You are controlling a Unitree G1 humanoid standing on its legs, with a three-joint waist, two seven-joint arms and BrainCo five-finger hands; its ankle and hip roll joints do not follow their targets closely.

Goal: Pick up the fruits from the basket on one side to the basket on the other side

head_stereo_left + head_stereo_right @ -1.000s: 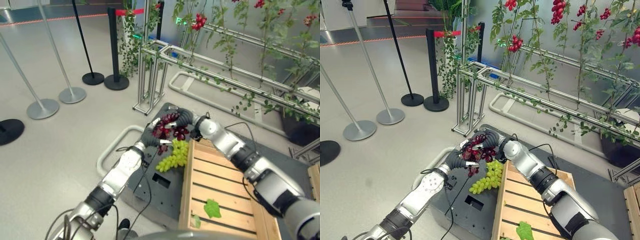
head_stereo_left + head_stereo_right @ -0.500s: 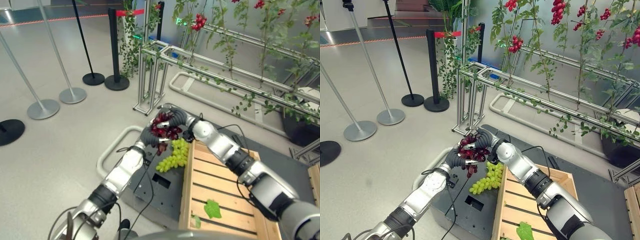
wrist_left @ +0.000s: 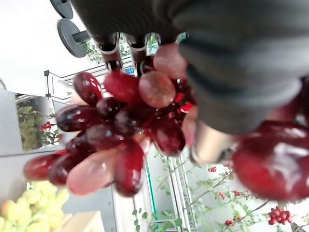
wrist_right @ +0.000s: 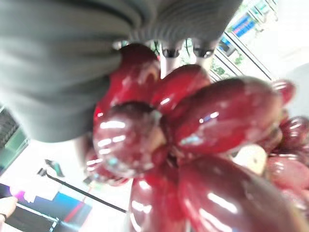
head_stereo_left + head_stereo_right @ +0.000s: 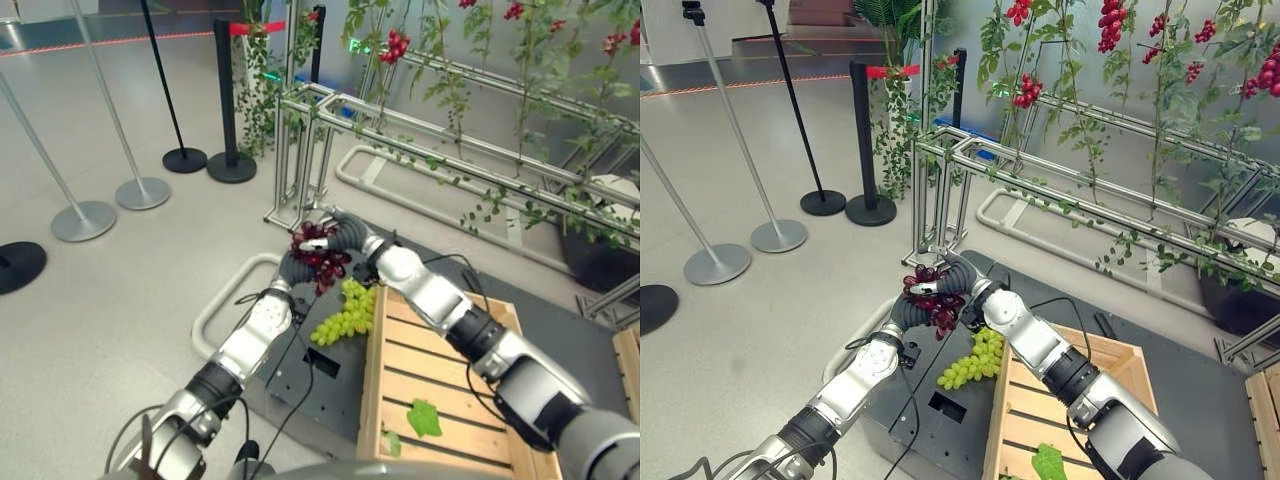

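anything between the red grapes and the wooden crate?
Mostly clear. Both the left hand and right hand are closed on the red grapes, held up to the left of the crate. The green grapes lie on the table beside the crate's far-left corner, on the direct line; the slatted floor holds just a leaf.

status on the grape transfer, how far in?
Done so far: nothing transferred; the wooden crate holds only a leaf. In hand: both the left hand and right hand clasp the red grapes. Left: green grapes wait beside the crate.
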